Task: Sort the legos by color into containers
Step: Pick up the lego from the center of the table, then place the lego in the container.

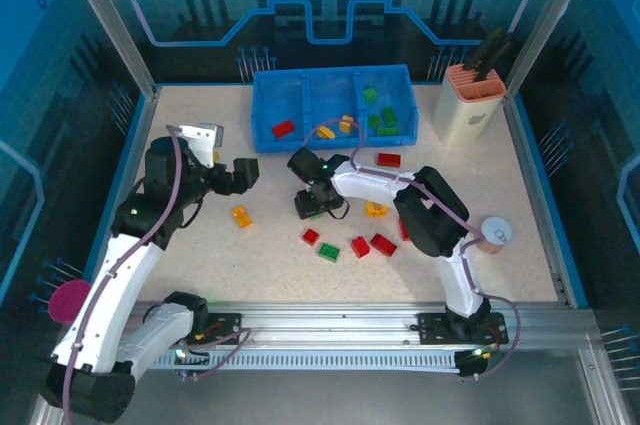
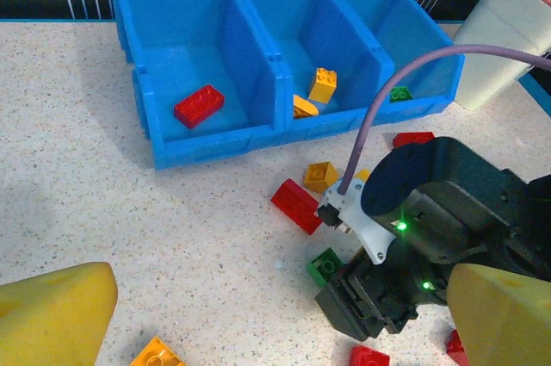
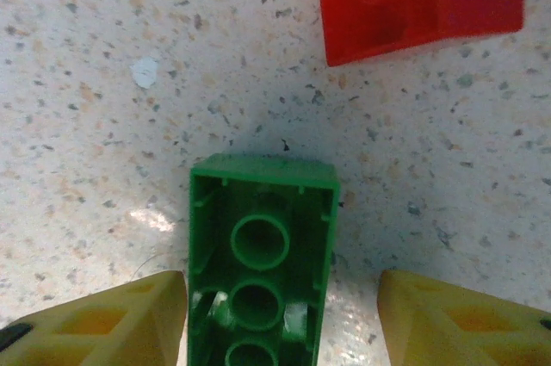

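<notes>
While right claw hangs released, green lego lies upside-down between its fingers — one finger clear of it.

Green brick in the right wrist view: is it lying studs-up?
No, the green brick shows its hollow underside with round tubes.
</notes>
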Motion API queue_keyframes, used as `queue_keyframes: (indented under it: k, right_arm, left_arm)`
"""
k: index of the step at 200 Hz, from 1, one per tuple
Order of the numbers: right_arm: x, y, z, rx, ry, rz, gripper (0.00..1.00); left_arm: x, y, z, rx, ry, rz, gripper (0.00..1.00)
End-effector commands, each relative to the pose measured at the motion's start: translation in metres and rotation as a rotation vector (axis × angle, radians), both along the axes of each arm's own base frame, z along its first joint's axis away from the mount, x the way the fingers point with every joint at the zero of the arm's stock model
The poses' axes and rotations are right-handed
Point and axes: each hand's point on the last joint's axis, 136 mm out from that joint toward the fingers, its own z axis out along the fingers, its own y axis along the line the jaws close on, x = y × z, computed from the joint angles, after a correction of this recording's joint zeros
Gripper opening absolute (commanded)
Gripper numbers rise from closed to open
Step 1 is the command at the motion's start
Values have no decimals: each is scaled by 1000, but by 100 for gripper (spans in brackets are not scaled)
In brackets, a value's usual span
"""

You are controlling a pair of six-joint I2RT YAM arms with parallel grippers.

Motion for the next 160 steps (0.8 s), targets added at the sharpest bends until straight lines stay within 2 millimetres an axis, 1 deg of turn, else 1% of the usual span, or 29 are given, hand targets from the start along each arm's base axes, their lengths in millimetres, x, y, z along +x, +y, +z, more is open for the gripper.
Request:
queue_keyframes:
  k: [1,34,47,59,71,91,111,126,146,160]
  right_arm:
    - [3,-3,-11,-40,5,15,57]
    - [4,-8,-19,-59,13,19,43]
    - [5,-11,-17,-64,13,32,38]
    - [7,-21,-10,-72,14,44,35]
    - [8,-42,2,-85,12,55,34]
    - [18,-93,36,-134,-24,36,33]
    - [40,-139,69,-125,-79,-22,32]
    - [62,-163,89,-118,-128,-62,32]
    - [100,-183,111,-104,-210,-106,31]
    - [130,-193,118,-90,-255,-137,31]
  left_arm:
    - [4,-3,-1,10,-14,-17,99]
    - [8,-5,-5,6,4,-19,99]
    - [9,-5,-7,5,11,-19,99]
    - [10,-5,-11,5,18,-20,99]
    - [12,-5,-15,7,28,-18,99]
    - [15,-4,-19,20,43,-13,99]
    - [17,-1,-25,25,54,0,99]
    - [18,0,-25,26,54,3,99]
    - [21,0,-27,26,57,3,99]
    - [24,1,-27,28,60,10,99]
